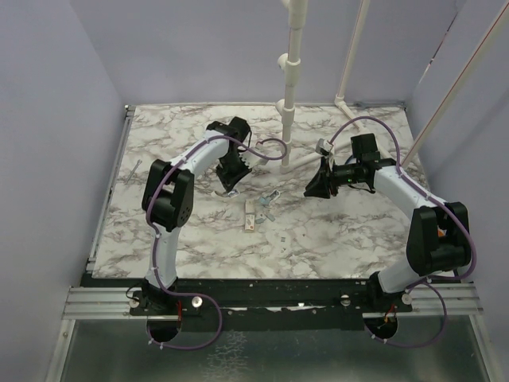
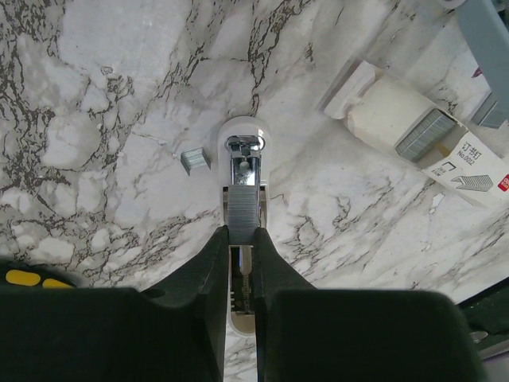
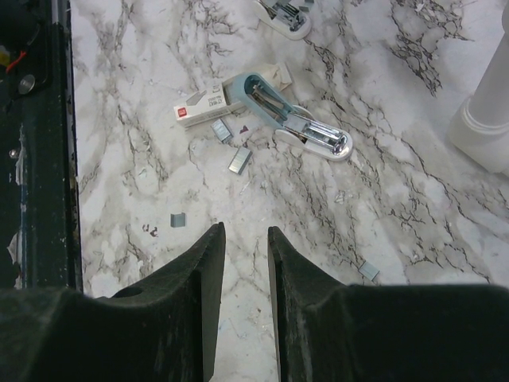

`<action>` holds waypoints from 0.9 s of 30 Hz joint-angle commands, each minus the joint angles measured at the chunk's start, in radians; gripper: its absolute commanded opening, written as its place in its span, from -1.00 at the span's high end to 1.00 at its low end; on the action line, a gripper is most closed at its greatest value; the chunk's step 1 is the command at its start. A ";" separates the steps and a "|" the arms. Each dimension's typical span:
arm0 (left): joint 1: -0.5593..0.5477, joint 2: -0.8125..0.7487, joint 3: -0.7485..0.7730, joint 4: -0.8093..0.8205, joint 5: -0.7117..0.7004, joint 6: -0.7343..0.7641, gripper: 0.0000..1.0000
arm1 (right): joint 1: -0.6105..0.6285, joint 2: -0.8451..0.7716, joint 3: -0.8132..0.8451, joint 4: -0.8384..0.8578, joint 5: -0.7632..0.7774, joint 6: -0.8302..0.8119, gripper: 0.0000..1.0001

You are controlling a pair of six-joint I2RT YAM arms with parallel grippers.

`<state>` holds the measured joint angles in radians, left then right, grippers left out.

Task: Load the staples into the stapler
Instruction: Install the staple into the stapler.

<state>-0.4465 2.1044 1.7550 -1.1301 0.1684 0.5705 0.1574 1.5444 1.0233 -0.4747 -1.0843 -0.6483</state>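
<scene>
Marble-top table (image 1: 159, 239), purple walls. Toward the near edge there are loose staple bits (image 3: 176, 220). Behind them, about mid-table, sit the staple box (image 3: 208, 102) and a teal-and-white stapler (image 3: 286, 111) lying open. Just left of centre is the stapler (image 2: 238, 126): white, flat on the marble, magazine exposed. Left gripper (image 2: 241, 237) is pinched on the staples (image 2: 241, 208) seated in its channel. Right gripper (image 3: 245, 232) is right of centre, fingers apart, holding nothing. White pipes (image 1: 291, 79) stand at the far edge.

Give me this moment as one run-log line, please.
left jaws: shut on staple strip | staples: strip lying in stapler channel | right jaws: open, empty, above table | staple box: open on table
</scene>
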 commanded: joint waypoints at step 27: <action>-0.038 0.075 0.123 -0.117 -0.046 -0.099 1.00 | 0.001 -0.015 0.002 -0.053 -0.010 -0.025 0.36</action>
<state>-0.4675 2.1681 1.8454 -1.2293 0.1440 0.4824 0.1574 1.5444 1.0233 -0.4980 -1.0851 -0.6559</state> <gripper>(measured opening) 0.148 0.323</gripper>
